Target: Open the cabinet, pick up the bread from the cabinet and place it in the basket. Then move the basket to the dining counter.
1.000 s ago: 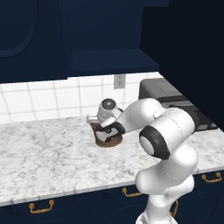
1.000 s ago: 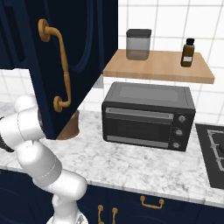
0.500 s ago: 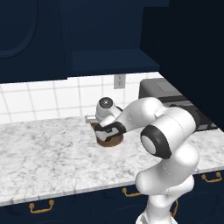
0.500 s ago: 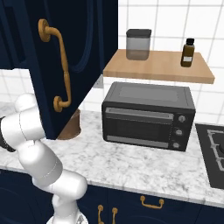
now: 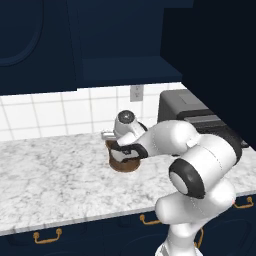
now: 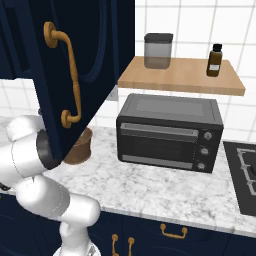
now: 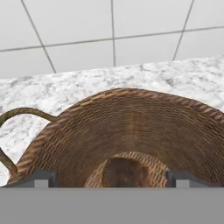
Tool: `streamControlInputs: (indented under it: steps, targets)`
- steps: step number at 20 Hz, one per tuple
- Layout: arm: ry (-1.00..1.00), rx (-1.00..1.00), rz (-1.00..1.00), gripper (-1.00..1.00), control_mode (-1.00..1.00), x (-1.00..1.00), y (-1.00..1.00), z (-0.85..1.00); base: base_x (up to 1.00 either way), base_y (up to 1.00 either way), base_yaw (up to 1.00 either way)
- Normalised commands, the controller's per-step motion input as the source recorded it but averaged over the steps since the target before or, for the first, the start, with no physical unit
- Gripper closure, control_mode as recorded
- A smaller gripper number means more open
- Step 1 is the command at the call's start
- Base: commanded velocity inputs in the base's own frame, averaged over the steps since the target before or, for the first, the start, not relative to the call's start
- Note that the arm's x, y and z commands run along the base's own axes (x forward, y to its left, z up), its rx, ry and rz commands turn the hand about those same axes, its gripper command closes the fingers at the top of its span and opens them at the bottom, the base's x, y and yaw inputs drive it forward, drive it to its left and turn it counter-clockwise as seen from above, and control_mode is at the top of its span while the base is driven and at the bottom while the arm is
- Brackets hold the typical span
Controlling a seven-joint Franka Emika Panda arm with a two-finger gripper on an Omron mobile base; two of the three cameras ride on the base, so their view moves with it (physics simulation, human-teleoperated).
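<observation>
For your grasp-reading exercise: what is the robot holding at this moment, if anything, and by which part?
Nothing is held: the gripper is open over the basket, with the bread lying free on the basket's floor.

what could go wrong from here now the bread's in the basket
1. The gripper hangs open just over the bread inside the basket; lifting out, a finger could catch the rim and tip it.
2. The open cabinet door hangs above the basket, so the arm might hit it when rising.

basket (image 7: 131, 127): brown woven | bread (image 7: 124, 173): golden-brown | cabinet (image 6: 75, 60): dark navy, brass handle | worktop (image 5: 55, 185): white-grey marble | toaster oven (image 6: 170, 132): black
</observation>
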Motion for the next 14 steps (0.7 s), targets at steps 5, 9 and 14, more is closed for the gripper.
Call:
streamControlInputs:
  steps: [5, 9, 14]
  targets:
    - [0.00, 0.00, 0.00, -1.00, -1.00, -0.67, -0.18, 0.70, 0.00, 0.00, 0.00]
    - [0.00, 0.00, 0.00, -1.00, -1.00, -0.97, -0.24, 0.60, 0.00, 0.00, 0.00]
    - [0.00, -0.01, 0.16, -1.00, -1.00, -1.00, -0.06, 0.24, 0.00, 0.00, 0.00]
